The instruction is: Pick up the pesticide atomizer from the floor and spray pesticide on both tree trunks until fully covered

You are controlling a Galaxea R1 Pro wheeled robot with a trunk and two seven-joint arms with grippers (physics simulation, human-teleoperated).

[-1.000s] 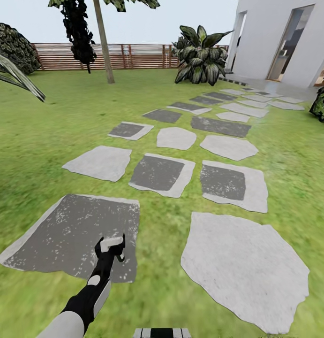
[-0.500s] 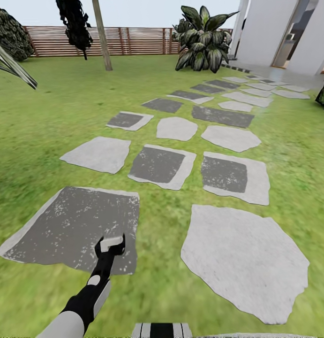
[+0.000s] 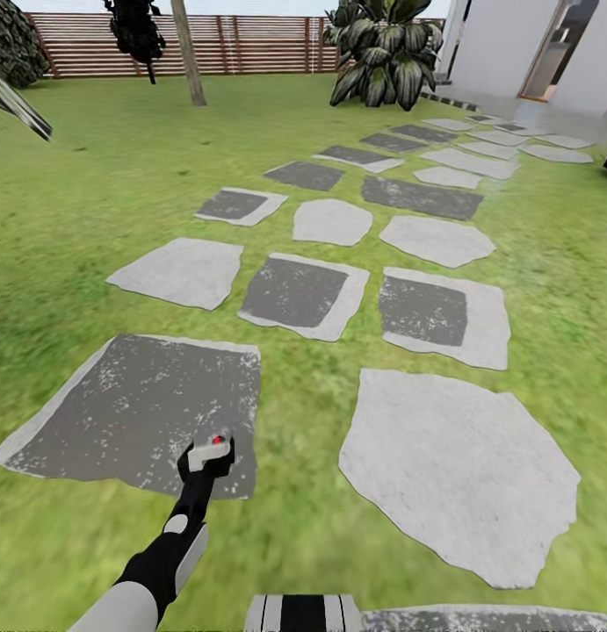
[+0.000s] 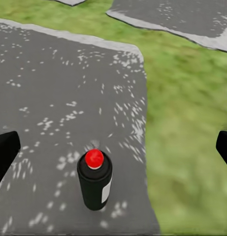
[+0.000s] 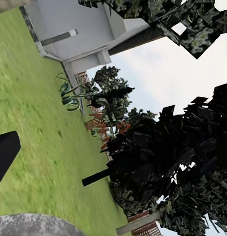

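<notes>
Left wrist view: pesticide atomizer (image 4: pixel 95 180) stands upright on grey stepping stone (image 4: pixel 54 113).

A green lawn (image 3: pixel 92 202) fills the frame, with grey stepping stones (image 3: pixel 457 474) across the centre. A brown slat fence (image 3: pixel 250 44) runs along the top; a white house (image 3: pixel 505 44) stands upper right.

Head camera — lower tilt since before
</notes>
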